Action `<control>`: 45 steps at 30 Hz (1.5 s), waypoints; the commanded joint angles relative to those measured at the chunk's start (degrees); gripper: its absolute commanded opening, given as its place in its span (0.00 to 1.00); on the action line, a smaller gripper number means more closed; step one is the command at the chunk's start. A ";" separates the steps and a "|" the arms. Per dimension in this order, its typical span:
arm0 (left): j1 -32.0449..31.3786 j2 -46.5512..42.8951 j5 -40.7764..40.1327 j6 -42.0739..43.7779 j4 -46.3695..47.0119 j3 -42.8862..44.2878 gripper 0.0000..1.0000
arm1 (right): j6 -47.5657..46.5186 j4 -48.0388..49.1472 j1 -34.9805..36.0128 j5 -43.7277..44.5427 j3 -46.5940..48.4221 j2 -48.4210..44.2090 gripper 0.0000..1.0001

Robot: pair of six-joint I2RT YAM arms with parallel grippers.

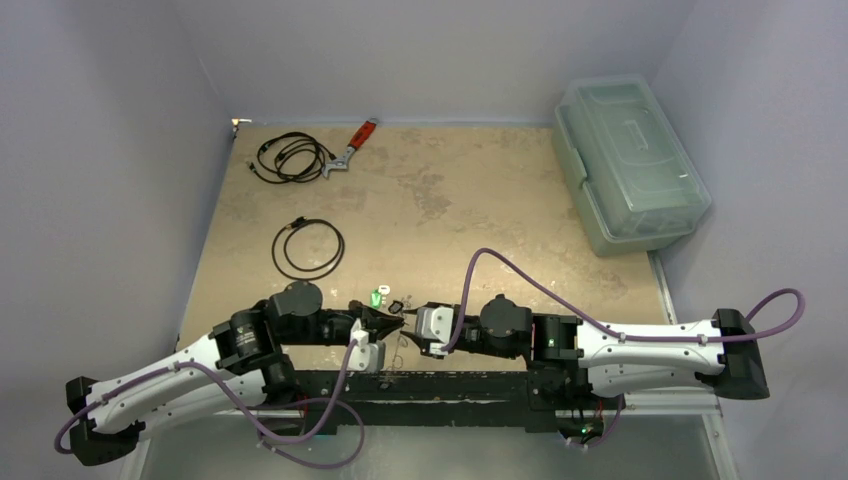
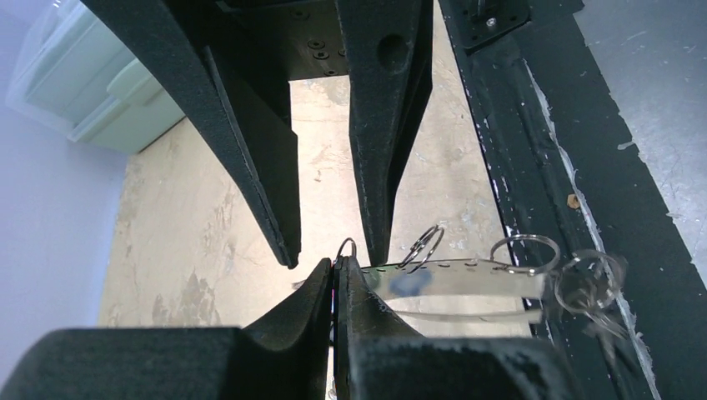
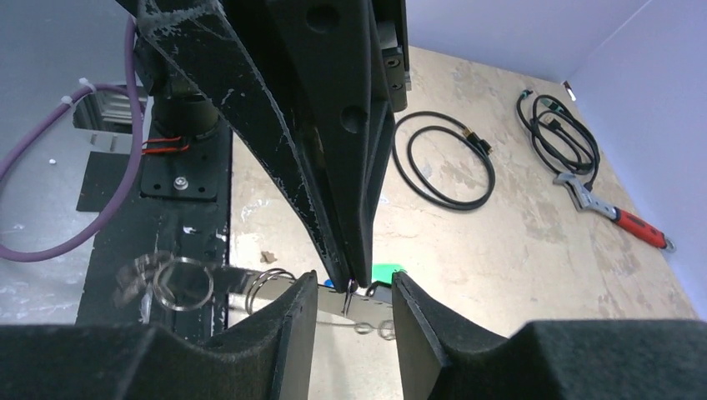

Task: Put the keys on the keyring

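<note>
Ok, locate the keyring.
The keyring sits low centre in the top view, by the table's near edge, pinched by the left gripper with the right gripper open around it.

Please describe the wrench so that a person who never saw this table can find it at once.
Seen from above, go to the far edge of the tan table, left of its middle. There, beside a tangled black cable, lies the wrench. It alone has a bright red handle, and its grey metal head points toward the cable.
</note>
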 commanded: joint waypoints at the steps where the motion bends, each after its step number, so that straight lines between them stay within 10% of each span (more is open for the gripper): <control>1: -0.13 -1.38 -0.58 -0.08 5.25 -0.36 0.00 | 2.18 3.36 0.29 1.10 -0.52 -0.39 0.40; 45: -0.13 -2.68 0.91 -0.48 5.64 0.31 0.00 | 2.62 12.03 0.31 7.08 -4.49 -1.28 0.19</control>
